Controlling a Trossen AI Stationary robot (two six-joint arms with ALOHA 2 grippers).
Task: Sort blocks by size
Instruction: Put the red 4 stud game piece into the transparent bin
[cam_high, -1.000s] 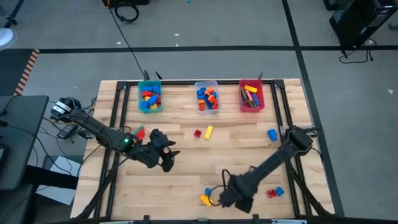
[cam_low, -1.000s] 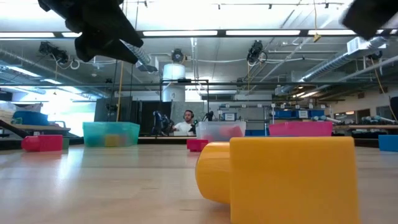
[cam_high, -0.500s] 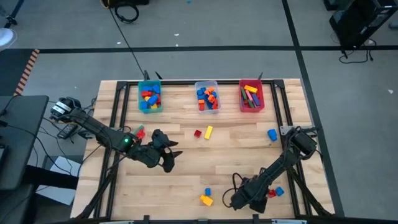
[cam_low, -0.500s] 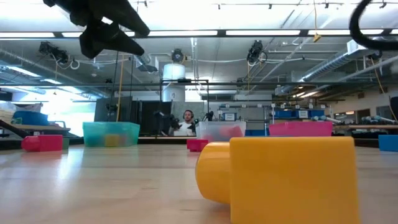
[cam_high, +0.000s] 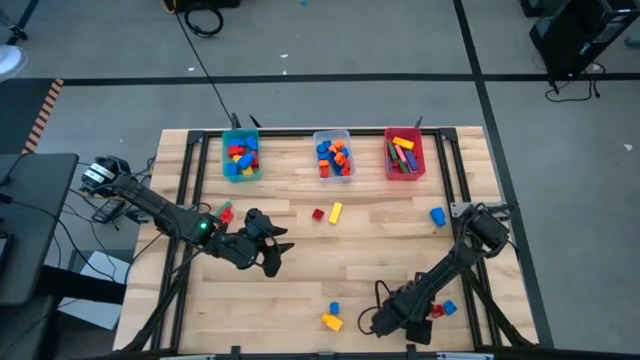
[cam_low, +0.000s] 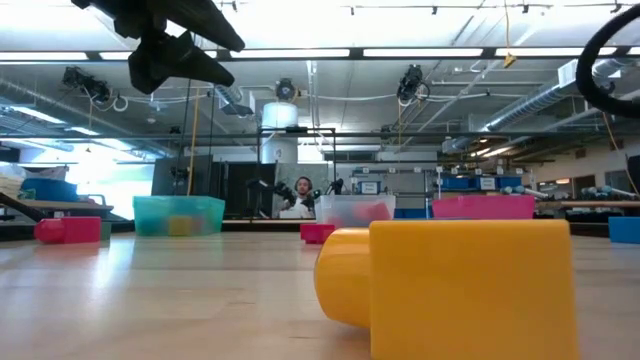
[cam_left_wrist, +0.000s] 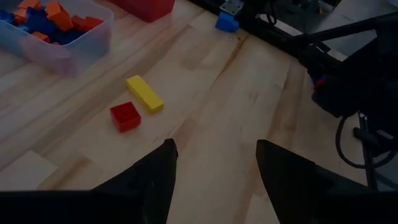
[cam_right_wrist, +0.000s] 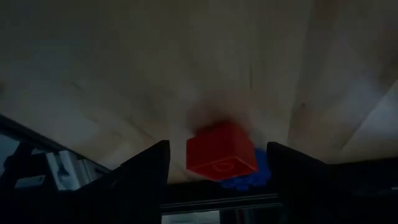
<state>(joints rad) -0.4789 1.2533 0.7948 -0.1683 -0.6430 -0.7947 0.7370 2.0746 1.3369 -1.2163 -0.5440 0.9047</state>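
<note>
My right gripper (cam_right_wrist: 217, 163) hangs wide open and empty low at the table's near right corner, the small red block (cam_right_wrist: 221, 151) dead ahead at twelve o'clock between its fingers, a blue block (cam_right_wrist: 258, 169) touching behind.

The right gripper (cam_right_wrist: 217, 163) hangs low over the wooden counter (cam_right_wrist: 124, 68) with its dark fingers (cam_right_wrist: 140, 171) spread apart. Between them sits a red block (cam_right_wrist: 221, 152), with a blue block (cam_right_wrist: 252, 174) just behind it, touching.
</note>
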